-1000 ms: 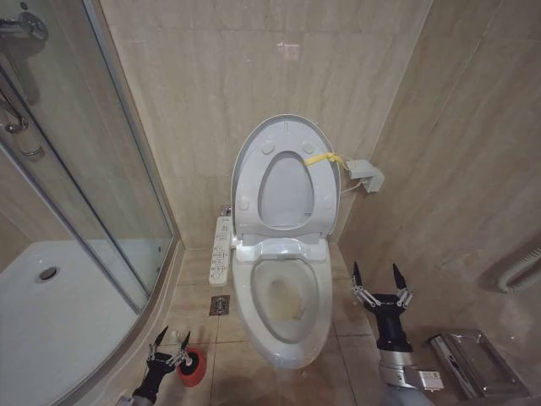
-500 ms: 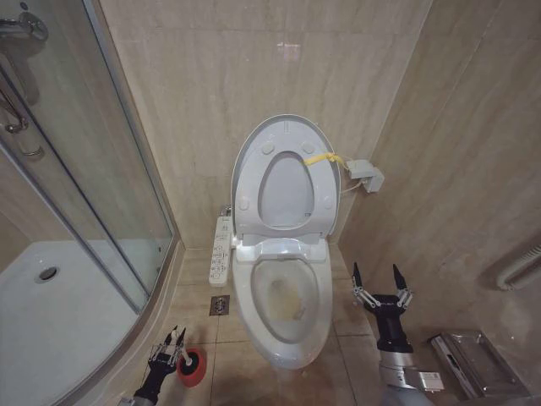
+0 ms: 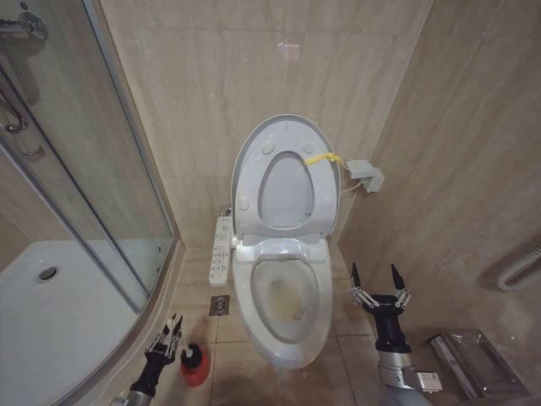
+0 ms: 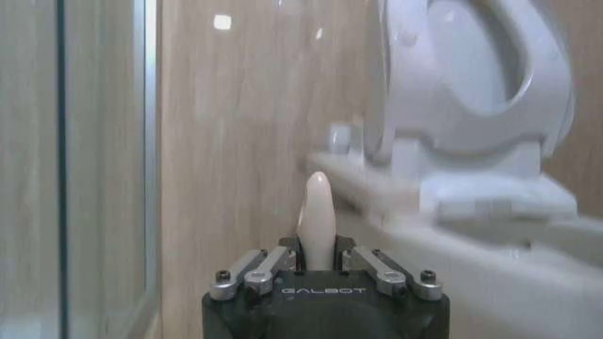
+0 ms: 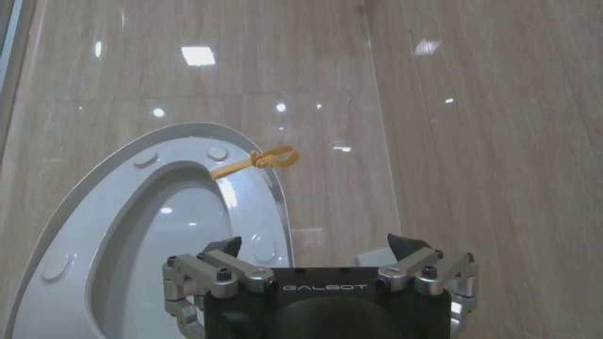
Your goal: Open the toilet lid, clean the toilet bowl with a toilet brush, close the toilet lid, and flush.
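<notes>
The toilet lid (image 3: 286,127) stands upright against the wall, a yellow strap (image 3: 321,158) at its edge, with the seat ring raised in front of it. Below, the toilet bowl (image 3: 287,304) is uncovered and stained yellowish inside. On the floor to its left, my left gripper (image 3: 169,331) is shut on the toilet brush's white handle (image 4: 317,212), just above the red cup holder (image 3: 195,368). My right gripper (image 3: 373,283) hovers open to the right of the bowl, facing the raised toilet lid (image 5: 113,212) and holding nothing.
A white button panel (image 3: 221,249) runs along the bowl's left side. The glass shower enclosure (image 3: 101,169) and its tray (image 3: 51,296) close off the left. A floor drain (image 3: 218,305) lies by the bowl, a metal box (image 3: 473,364) on the right wall.
My left gripper was open beside the red cup and has shut on the brush handle. The right arm has barely moved.
</notes>
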Robot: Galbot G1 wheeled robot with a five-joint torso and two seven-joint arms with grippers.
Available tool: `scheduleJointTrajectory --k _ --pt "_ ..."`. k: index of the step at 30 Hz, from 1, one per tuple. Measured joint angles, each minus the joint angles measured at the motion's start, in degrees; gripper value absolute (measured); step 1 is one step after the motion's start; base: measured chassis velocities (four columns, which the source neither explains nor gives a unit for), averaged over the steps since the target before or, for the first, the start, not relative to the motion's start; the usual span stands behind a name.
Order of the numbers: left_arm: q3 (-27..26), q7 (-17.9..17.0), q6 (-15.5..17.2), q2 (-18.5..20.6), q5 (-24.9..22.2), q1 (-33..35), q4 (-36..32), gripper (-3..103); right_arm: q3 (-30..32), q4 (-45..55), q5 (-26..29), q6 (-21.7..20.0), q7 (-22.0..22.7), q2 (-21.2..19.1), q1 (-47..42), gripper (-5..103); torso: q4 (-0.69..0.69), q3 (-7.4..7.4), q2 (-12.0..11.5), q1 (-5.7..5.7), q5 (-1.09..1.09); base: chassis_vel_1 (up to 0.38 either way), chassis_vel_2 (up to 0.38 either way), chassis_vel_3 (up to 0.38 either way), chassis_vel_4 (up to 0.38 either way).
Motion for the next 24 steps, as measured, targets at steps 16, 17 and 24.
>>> scheduleJointTrajectory --k 16,17,24 --pt "2.6 -34.1 24.1 4.8 10.9 22.0 -50.4 21 -0.6 -0.1 -0.7 0.1 -0.1 0.6 0.4 100 0.01 0.0 0.0 0.0 0.0 0.0 0.0 0.0 0.0" --pt "2.8 -34.9 25.3 5.3 10.8 22.7 -53.4 21 -0.7 -0.1 -0.7 0.1 -0.1 0.6 0.4 100 0.0 0.0 0.0 0.0 0.01 0.0 0.0 0.0 0.0" --pt "6.3 -29.0 22.9 7.3 6.1 22.8 -61.8 21 -0.6 -0.4 -1.3 0.3 -0.1 0.4 0.2 100 0.01 0.0 0.0 0.0 0.01 0.0 0.0 0.0 0.0"
